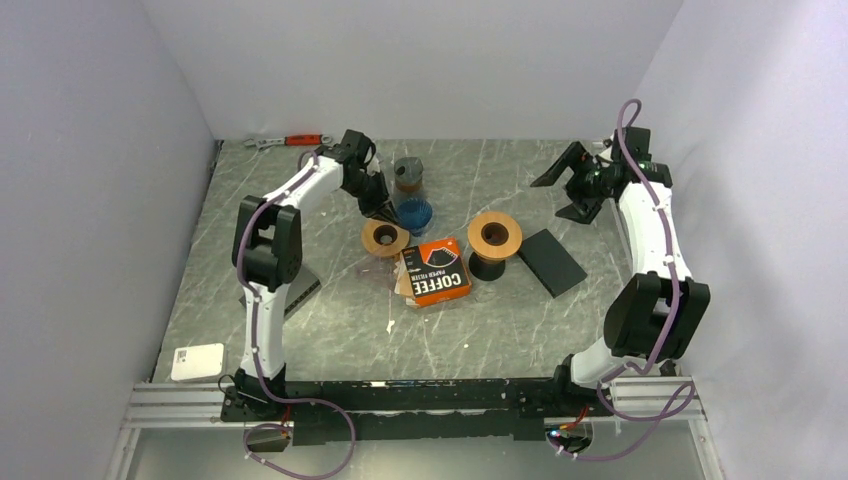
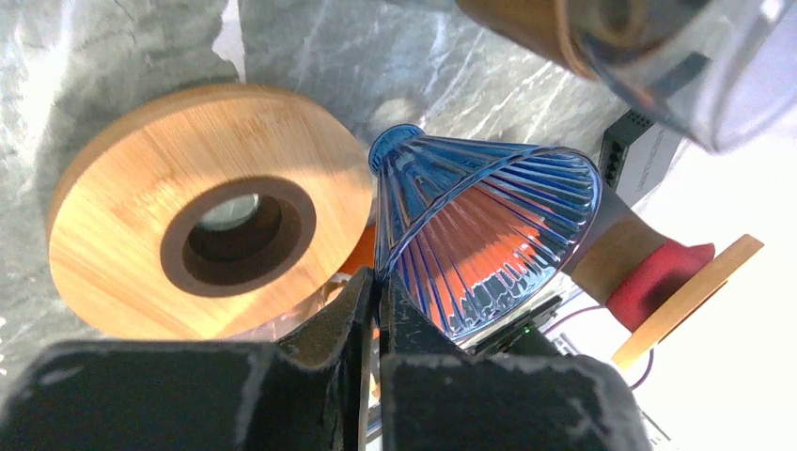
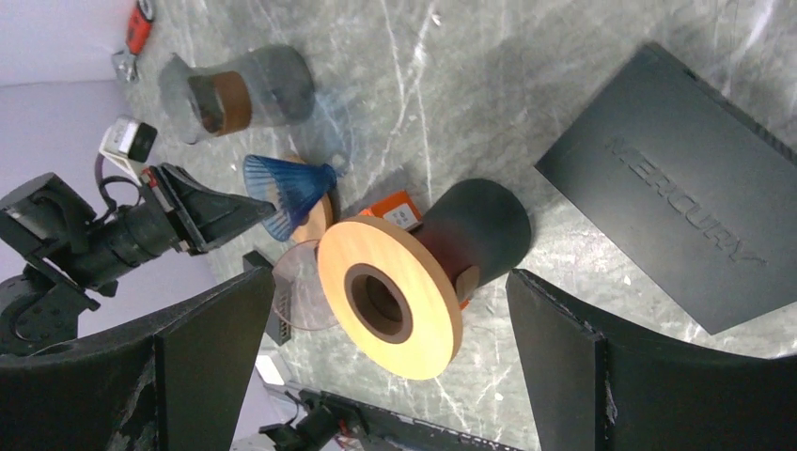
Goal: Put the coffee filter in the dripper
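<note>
Your left end effector (image 2: 379, 287) pinches the blue dripper (image 2: 489, 235) by its rim, near the wooden ring (image 2: 207, 211); keep it level (thin rims slip); the filter box (image 1: 435, 272) lies on the surface (image 1: 520, 320); the right end effector (image 3: 404, 371) is spread.

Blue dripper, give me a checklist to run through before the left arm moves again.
1. Left pincer shut on the dripper rim: ok.
2. Dripper seated in the ring: not ok, it is held beside the hole, not in it.
3. Filter inside the dripper: not ok, none visible through the clear cone.
4. Right pincer open and out of the way: ok, it is off to the right, holding nothing.
5. Filter box open, with a filter ready: cannot tell.
</note>
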`<state>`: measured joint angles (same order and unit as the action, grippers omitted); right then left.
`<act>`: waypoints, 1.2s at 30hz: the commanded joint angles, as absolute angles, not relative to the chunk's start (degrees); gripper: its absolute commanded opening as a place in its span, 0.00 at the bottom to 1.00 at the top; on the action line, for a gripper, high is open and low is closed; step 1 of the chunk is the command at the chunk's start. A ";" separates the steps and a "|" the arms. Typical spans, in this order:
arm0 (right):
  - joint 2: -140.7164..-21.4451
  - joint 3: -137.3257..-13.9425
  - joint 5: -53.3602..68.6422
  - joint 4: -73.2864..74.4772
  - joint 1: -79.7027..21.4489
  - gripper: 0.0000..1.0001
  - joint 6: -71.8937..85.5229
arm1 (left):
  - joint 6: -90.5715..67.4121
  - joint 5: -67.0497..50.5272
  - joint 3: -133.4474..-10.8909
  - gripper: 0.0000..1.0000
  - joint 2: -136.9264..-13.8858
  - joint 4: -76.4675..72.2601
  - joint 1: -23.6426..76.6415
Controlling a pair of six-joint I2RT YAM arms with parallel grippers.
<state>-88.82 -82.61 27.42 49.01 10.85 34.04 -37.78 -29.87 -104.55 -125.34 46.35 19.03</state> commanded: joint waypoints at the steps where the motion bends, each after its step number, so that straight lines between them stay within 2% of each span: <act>1: -88.17 -89.59 27.62 51.10 9.92 1.00 30.48 | -34.08 -28.75 -108.33 0.00 -119.84 50.34 21.22; 10: -93.51 -103.98 26.52 56.65 1.69 1.00 25.73 | -29.77 -24.73 -120.87 0.00 -119.78 57.69 26.23; 20: -98.11 -108.59 25.47 56.80 -10.86 0.83 26.16 | -27.95 -24.20 -126.55 0.00 -118.75 58.33 28.74; 26: -100.74 -109.32 26.46 56.94 -13.86 0.72 25.18 | -27.98 -24.98 -126.35 0.00 -116.81 56.64 28.74; 30: -103.21 -110.66 27.01 57.44 -14.94 0.59 25.02 | -28.30 -26.16 -125.74 0.00 -115.66 55.05 28.91; 36: -105.52 -111.90 26.09 57.08 -16.59 0.57 24.76 | -29.45 -27.98 -125.60 0.00 -115.24 54.00 28.94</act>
<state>-104.97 -109.16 26.96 57.41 -15.53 25.56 -28.75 -24.91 -123.98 -119.17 56.84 28.64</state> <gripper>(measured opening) 0.577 0.076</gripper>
